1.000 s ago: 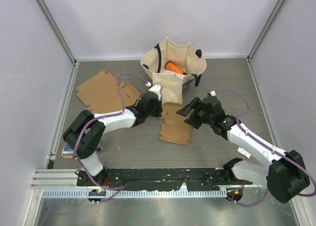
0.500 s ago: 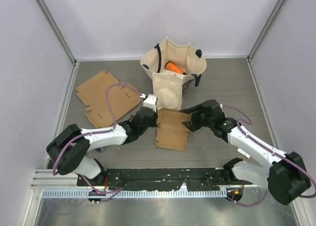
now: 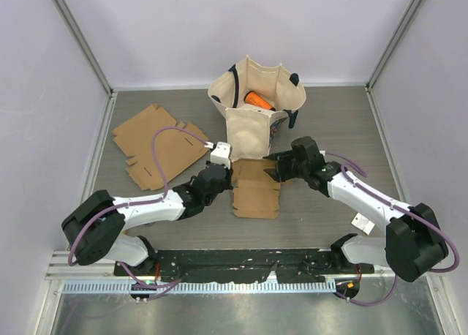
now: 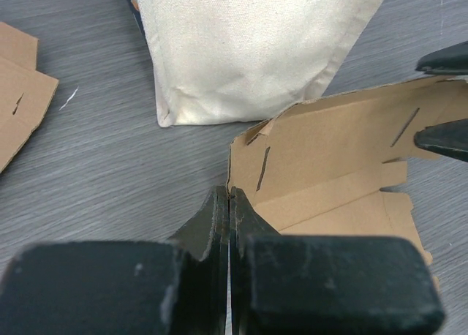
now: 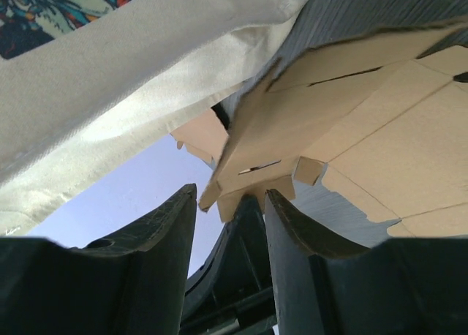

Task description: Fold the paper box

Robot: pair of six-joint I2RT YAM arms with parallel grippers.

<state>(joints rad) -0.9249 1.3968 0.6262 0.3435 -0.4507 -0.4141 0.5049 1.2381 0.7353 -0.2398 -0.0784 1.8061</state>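
Observation:
The paper box is a brown cardboard blank (image 3: 256, 192) lying mid-table, its far panel tilted up. My left gripper (image 3: 224, 177) is shut on the blank's left edge; in the left wrist view the jaws (image 4: 229, 197) pinch that edge of the cardboard (image 4: 329, 159). My right gripper (image 3: 276, 170) is open at the blank's far right corner. In the right wrist view a small flap of the cardboard (image 5: 365, 115) sits between its spread fingers (image 5: 230, 203), unclamped. The right fingertips (image 4: 444, 139) show at the right edge of the left wrist view.
A cream tote bag (image 3: 256, 108) holding an orange object (image 3: 257, 99) stands just behind the blank, close to both grippers (image 4: 248, 42) (image 5: 146, 79). A second flat cardboard blank (image 3: 157, 145) lies at the back left. Enclosure walls surround the table.
The left arm has risen a little, keeping hold of the blank's left edge. The right gripper has moved up to the blank's far right corner. The blank has shifted slightly.

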